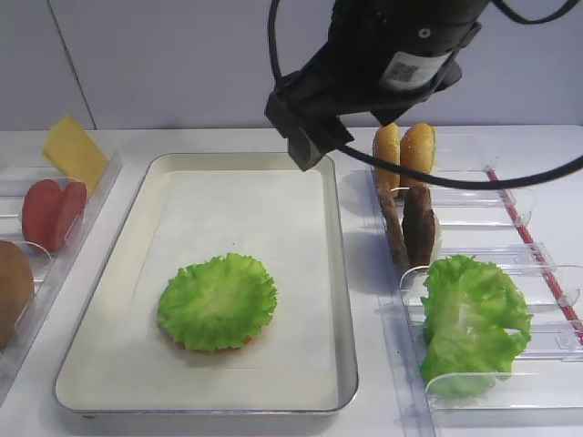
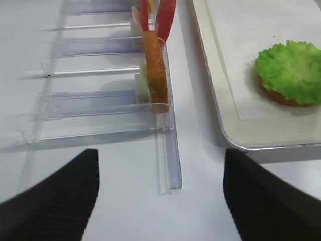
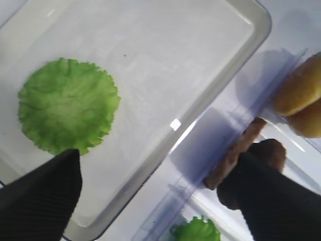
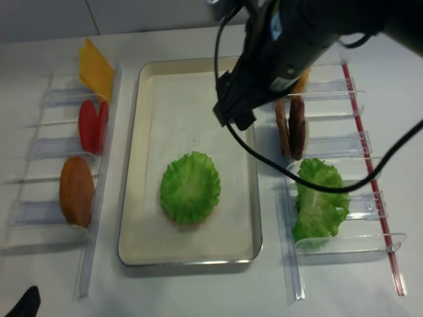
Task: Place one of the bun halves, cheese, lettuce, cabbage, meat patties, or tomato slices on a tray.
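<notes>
A green ruffled lettuce [image 1: 217, 301] leaf lies on the cream tray [image 1: 333, 300], covering a bun half whose brown edge [image 2: 281, 98] peeks out. My right gripper [image 3: 158, 168] hangs open and holds nothing, above the gap between the tray's right rim [image 3: 200, 103] and the right-hand holders. Its right finger [image 3: 271, 201] is close over the upright meat patties [image 3: 234, 150]. Two bun halves [image 1: 405, 150] stand behind the patties [image 1: 410, 223]. My left gripper [image 2: 160, 160] is open above bare table by the left holder's end, with nothing in it.
Clear plastic holders flank the tray. The left one [image 2: 168, 150] holds cheese [image 1: 73, 150], tomato slices [image 1: 53, 211] and a bun half [image 1: 11, 291]. A bigger bunched clump of green leaves, the cabbage [image 1: 474, 319], fills the right holder's front. The right arm [image 4: 284, 46] spans the tray's far right.
</notes>
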You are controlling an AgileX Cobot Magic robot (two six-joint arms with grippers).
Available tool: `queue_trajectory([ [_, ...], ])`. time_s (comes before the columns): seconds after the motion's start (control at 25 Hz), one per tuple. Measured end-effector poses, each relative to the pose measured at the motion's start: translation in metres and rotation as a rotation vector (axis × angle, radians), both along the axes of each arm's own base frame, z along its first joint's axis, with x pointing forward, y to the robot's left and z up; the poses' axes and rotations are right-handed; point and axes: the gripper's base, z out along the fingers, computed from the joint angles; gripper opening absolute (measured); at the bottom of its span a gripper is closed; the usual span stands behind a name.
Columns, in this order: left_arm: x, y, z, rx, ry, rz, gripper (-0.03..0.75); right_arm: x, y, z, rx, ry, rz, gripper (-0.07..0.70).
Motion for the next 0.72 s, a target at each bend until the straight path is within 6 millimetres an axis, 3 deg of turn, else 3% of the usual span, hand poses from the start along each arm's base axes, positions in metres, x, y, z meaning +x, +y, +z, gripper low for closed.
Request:
queue_trajectory([
  [0.28, 0.0, 0.0, 0.0, 0.0, 0.0, 0.0, 0.482, -0.007, -0.027, 0.022, 0.019, -0.123, -0.077, 0.62],
  [0.52, 0.0, 0.0, 0.0, 0.0, 0.0, 0.0, 0.482, -0.001, -0.092, 0.015, 0.096, -0.067, -0.242, 0.603],
  [0.72, 0.0, 0.0, 0.0, 0.0, 0.0, 0.0, 0.482, -0.022, -0.14, 0.027, 0.172, -0.115, -0.311, 0.603],
])
